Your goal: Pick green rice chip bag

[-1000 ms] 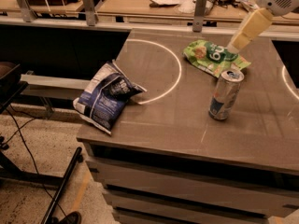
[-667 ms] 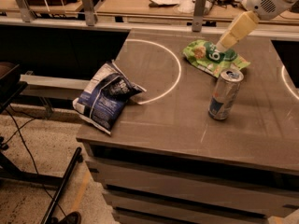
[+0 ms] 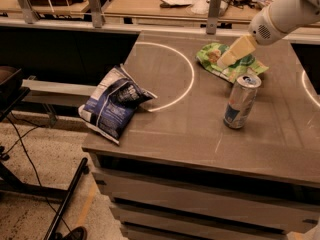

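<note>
Snacks are sitting on a grey-brown table that I am looking down on from the front. The green rice chip bag is lying flat toward the far right of the tabletop, just outside a white circle painted on the surface. The robot's white arm is reaching in from the upper right corner, and its cream-coloured gripper is pointing down and to the left, right over the middle of the green bag and covering part of it. Whether the gripper is touching the bag, and whether it is released or clenched, I cannot tell from where I am standing. A silver and blue drink can is standing upright just in front of the green bag, close to its near edge. A larger dark blue-and-white chip bag is lying well apart from both, at the left edge of the table, with one end hanging over the side. Behind the table a long wooden bench is running across the room, carrying papers and cables. A black cable is trailing over the speckled floor at lower left.
</note>
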